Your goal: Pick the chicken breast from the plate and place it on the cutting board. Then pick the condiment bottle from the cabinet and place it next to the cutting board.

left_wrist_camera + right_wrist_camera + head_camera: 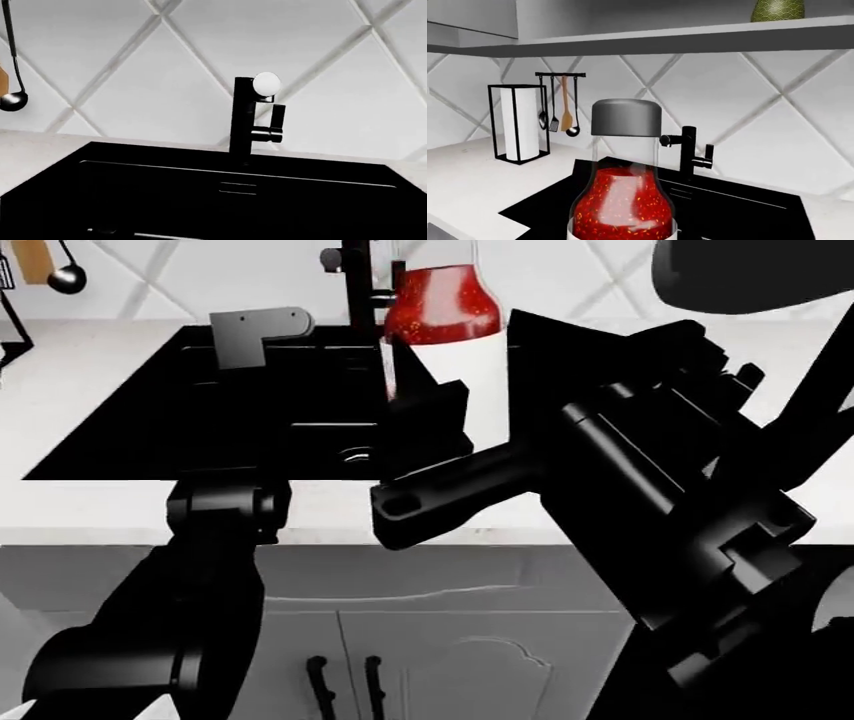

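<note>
Carrying the condiment bottle [447, 325] is the step I judge to be in hand: the second half of the task, with the bottle out of the cabinet and not yet set down. In the head view my right end effector [434, 420] is clamped around the bottle's lower body, its dark fingers on either side of the white label, and the bottle stands upright over the black sink [160, 430], at about twelve o'clock from me. The right wrist view confirms it, showing the red sauce and dark cap filling the foreground, with the faucet [690, 150] behind and a paper towel holder [519, 125] and hanging utensils [560, 107] off at ten o'clock.

My left end effector [260, 335] sits over the sink's far edge at eleven o'clock; whether it is open I cannot tell, though it seems to hold nothing. Its wrist camera sees the faucet and tiled wall.

Neither the cutting board, the plate nor the chicken breast shows in any view. My next move, I think, calls for turning to find the board, then lowering the bottle upright onto the tabletop just beside it.
</note>
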